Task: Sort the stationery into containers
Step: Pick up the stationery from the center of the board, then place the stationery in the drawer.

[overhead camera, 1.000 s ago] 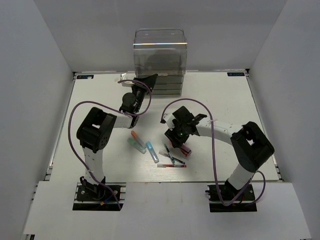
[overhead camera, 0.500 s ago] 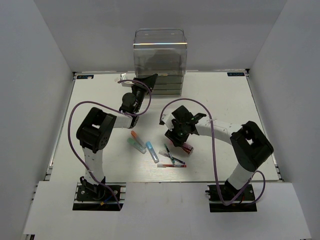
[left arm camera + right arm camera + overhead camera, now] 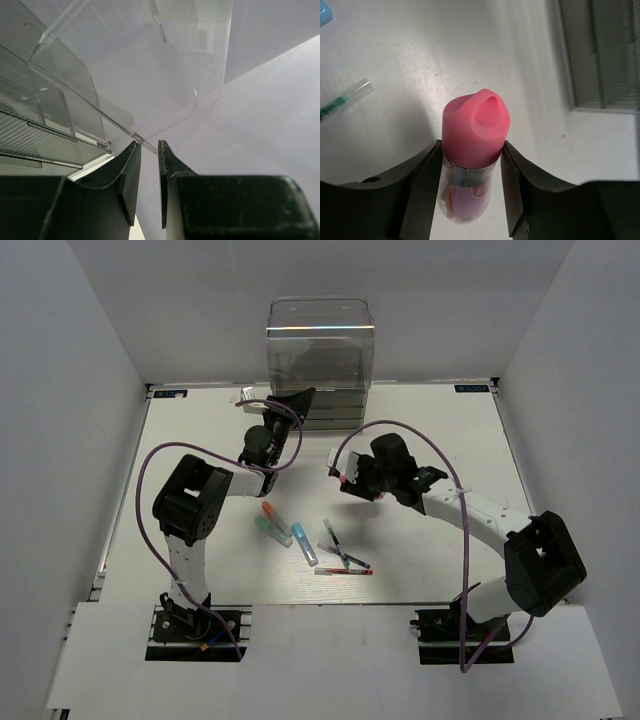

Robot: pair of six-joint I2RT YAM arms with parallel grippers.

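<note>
The pink-and-red piece [image 3: 472,132] was held between the right jaws, gripped by the lower part of its pink cap, with the rest of the cap standing out past the jaw tips. The jaws were set roughly half apart and pressed against both of its sides. A second earlier the piece had lain on the desk [image 3: 440,430] just beside the thin pens [image 3: 340,552], with the right jaws lowered over it. It had since been lifted and carried away from the pens toward the transparent box [image 3: 320,350]. Beyond the jaw tips and to their right, a ribbed drawer front [image 3: 600,50] of that box was seen. To their left, a clear pen with green ink [image 3: 345,97] lay on the desk.

The left jaws were nearly closed, and held nothing; the thin rim of the transparent box [image 3: 130,85] was just beyond their tips, with the box's body stretching away ahead of them. No change was seen in those jaws or in the left arm's place over the last second.

The orange-capped marker [image 3: 270,510], the teal-capped marker [image 3: 268,528], the blue-capped marker [image 3: 305,545] and the red pen [image 3: 345,571] lay where they had been.
</note>
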